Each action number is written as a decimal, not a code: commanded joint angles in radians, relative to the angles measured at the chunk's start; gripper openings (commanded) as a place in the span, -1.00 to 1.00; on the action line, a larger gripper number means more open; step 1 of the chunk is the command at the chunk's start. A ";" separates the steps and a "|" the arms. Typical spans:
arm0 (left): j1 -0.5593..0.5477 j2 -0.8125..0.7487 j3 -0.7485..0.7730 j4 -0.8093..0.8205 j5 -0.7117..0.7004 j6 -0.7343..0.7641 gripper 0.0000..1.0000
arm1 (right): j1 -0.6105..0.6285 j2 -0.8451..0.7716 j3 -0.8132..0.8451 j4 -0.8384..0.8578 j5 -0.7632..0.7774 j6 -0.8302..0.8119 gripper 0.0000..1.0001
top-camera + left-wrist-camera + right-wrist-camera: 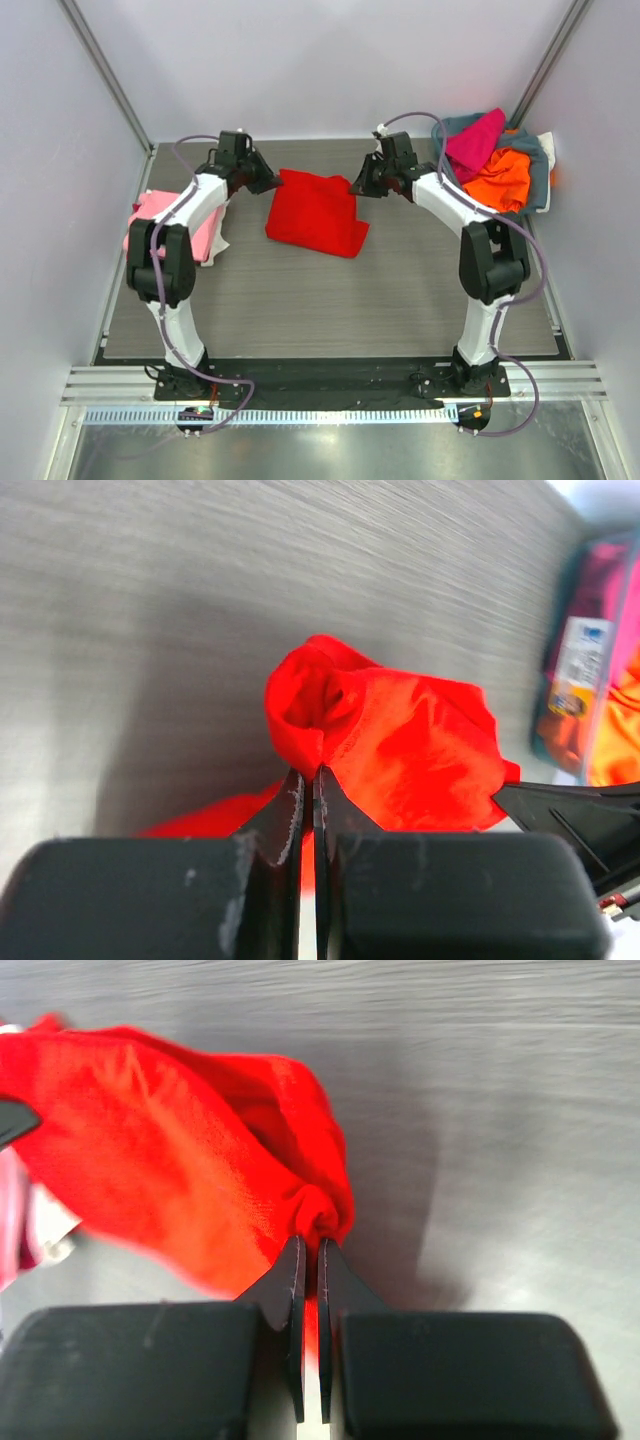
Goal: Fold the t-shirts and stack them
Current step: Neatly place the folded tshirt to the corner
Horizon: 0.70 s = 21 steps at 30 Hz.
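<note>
- Left wrist view: the left pincer (311, 776) is pressed together on a bunched fold of the red t-shirt (400, 745). Cloth fills the tips and no gap shows.
- Right wrist view: the right pincer (309, 1245) is likewise closed, pinching a gathered corner of the same garment.
- Top external view: the red t-shirt hangs from both pincers above the table (330, 300), in the middle and toward the far half. It forms a rough rectangle that looks already doubled over. The pincers hold its far-left and far-right corners.
- Procedure (judgement): keep both corners raised together and level. Carry them toward the near edge at equal pace, keeping the span between them lightly taut so the fold line runs straight.
- Check: how many layers each pinch holds cannot be told. A thin bite may slip, and an uneven lift will skew the fold.
- Material: bright red, soft and matte, crumpling readily at the pinch points.
- Left edge: a folded pink t-shirt (150, 210) lies on the table, the likely stacking place.
- Far right: the basket (541, 170) holds a magenta t-shirt (475, 140) and an orange t-shirt (500, 178), both unfolded.
</note>
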 commanded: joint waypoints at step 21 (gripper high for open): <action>0.543 -0.741 -0.068 -0.554 0.066 0.191 -1.00 | 0.546 -0.290 0.046 0.213 0.244 0.212 -0.97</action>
